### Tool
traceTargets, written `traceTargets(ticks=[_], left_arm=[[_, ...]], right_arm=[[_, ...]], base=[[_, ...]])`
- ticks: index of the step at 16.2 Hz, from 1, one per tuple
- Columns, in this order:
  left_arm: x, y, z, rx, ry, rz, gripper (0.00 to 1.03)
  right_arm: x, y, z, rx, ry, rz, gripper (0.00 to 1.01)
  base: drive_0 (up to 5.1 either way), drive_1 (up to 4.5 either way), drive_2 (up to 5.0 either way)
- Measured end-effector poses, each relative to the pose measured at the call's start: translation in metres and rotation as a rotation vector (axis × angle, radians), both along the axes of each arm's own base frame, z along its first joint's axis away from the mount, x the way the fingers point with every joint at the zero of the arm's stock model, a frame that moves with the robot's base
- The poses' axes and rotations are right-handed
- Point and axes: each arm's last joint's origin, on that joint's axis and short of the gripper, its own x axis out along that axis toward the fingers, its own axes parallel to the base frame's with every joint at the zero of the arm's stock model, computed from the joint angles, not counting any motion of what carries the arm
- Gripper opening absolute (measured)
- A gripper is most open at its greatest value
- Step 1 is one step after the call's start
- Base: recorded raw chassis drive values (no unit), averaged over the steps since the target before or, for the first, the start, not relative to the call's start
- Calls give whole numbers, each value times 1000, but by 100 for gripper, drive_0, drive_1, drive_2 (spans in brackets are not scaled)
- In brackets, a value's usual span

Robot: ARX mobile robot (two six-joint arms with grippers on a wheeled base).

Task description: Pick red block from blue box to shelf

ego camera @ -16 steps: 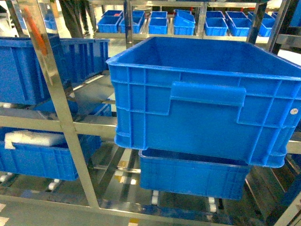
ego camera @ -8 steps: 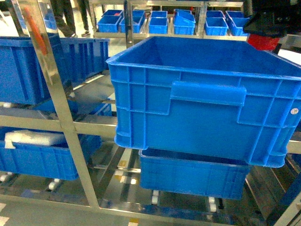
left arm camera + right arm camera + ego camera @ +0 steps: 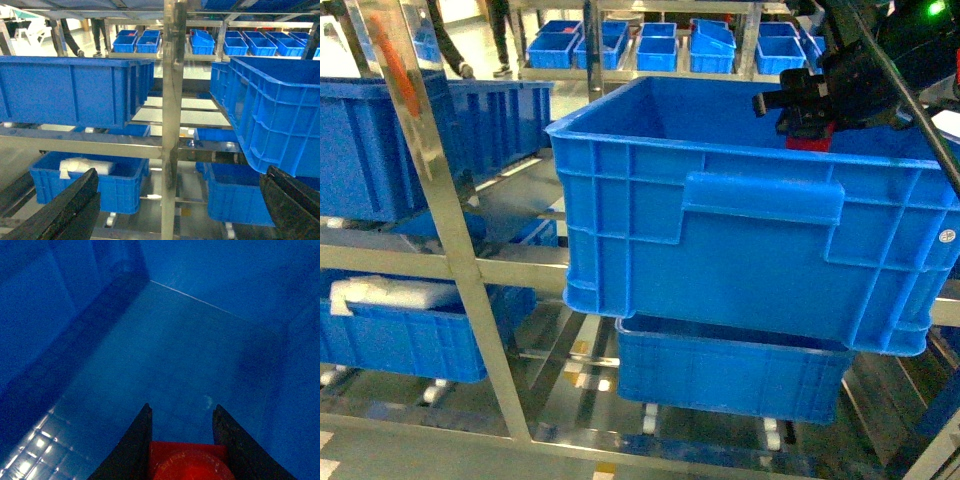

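Note:
My right gripper (image 3: 807, 125) hangs over the open top of a big dark blue ribbed crate (image 3: 740, 230) that sits on the steel shelf (image 3: 430, 180). It is shut on the red block (image 3: 810, 142). In the right wrist view the red block (image 3: 187, 462) sits between the two dark fingers of the right gripper (image 3: 182, 407), above the crate's bare floor (image 3: 175, 340). My left gripper (image 3: 182, 172) is open and holds nothing, facing a shelf upright (image 3: 172, 100). The blue box is in view under the right gripper.
More dark blue crates stand on the shelf: one at the left (image 3: 380, 140), one lower left holding a white packet (image 3: 400, 330), one under the big crate (image 3: 730, 370). Small blue bins (image 3: 660, 45) line a rack far behind, where people walk.
My right arm has come in from the upper right with the red block, moving left and down until it is over the big crate's opening. The left arm has not moved.

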Motion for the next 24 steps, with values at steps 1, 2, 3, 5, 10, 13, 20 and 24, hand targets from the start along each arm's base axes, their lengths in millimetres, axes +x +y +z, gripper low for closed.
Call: traceTargets(ticks=[1,2,3,5,10,13,20,24], left_arm=[[0,0,0,0,0,0,98],[0,0,0,0,0,0,98],[0,0,0,0,0,0,98],[0,0,0,0,0,0,98],[0,0,0,0,0,0,98],[0,0,0,0,0,0,98],[0,0,0,0,0,0,98],[0,0,0,0,0,0,98]], right_arm=[[1,1,0,0,0,-1,29],[3,5,-1,3,5,2,29],[8,10,-2,7,7,3,29],[12,18,1,16,-11,-2,42],[-6,8,10,77,-22,-4,95],[-106,-37,56,307,-6,39,98],[-273,-107,115,107,-403,-321,98],[-281,-109,119,106,-531,-311,92]], base=[[0,0,0],[0,0,0],[0,0,0],[0,0,0],[0,0,0],[0,0,0],[0,0,0],[0,0,0]])
